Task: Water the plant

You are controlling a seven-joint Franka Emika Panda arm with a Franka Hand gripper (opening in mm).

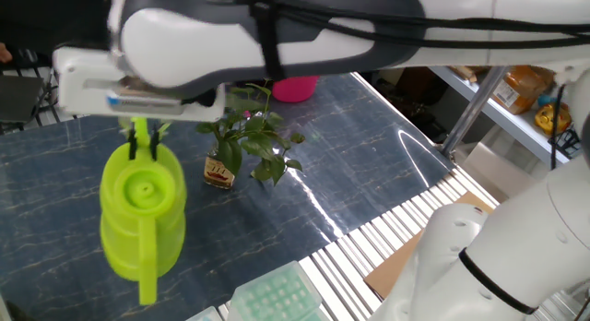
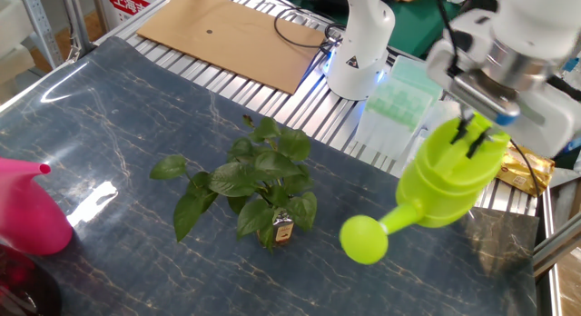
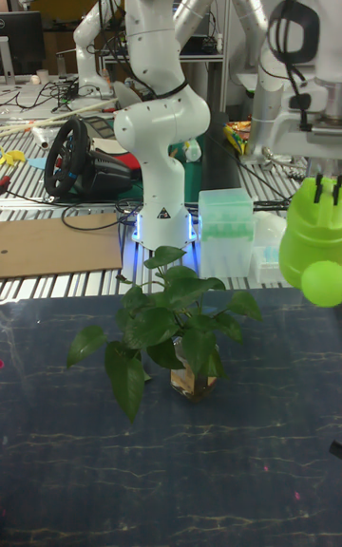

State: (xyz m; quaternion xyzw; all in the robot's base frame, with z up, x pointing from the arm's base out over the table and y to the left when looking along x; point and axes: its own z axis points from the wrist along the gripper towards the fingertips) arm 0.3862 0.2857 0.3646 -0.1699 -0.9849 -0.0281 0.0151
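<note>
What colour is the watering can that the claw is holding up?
Lime green all over, spout and round head included. The watering can shows best in the other fixed view.

The gripper hangs a lime can above the dark table, clamped on its top. The plant stands just beside it, and a pink can sits behind.
</note>
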